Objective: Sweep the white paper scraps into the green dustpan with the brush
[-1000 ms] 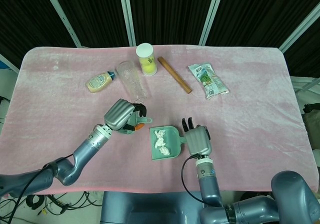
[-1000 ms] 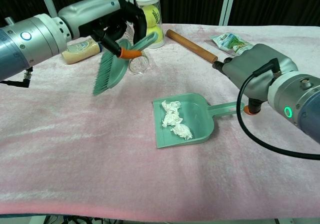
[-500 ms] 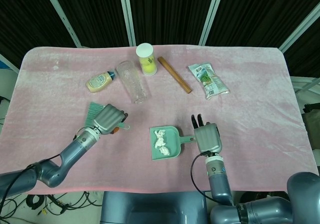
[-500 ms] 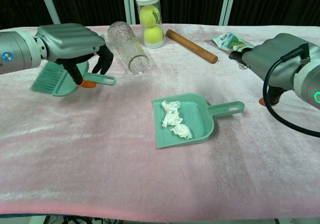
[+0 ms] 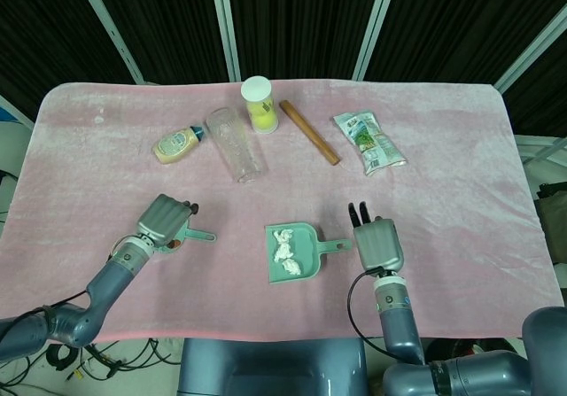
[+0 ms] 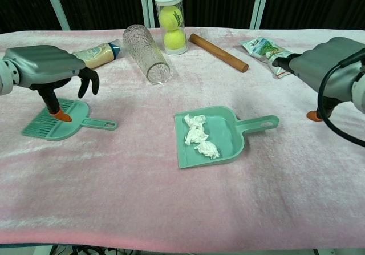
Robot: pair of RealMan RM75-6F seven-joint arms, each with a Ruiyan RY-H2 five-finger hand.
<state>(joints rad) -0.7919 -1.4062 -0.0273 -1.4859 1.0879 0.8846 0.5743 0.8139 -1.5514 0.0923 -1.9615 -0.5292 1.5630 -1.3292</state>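
pink cloth-covered table [image 5: 461,157]; behind it, dark curtains [image 5: 292,15] between pale metal posts [image 5: 226,24].

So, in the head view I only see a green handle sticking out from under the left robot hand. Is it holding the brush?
Observer: No. The chest view shows the brush lying flat on the cloth, with the left robot hand arched over it, fingers apart.
Operator: Is the right robot hand on the dustpan handle?
Observer: No. From the chest it sits above the cloth, clear of the handle, holding nothing.
Operator: What's in the capped tube?
Observer: Two tennis balls, stacked.
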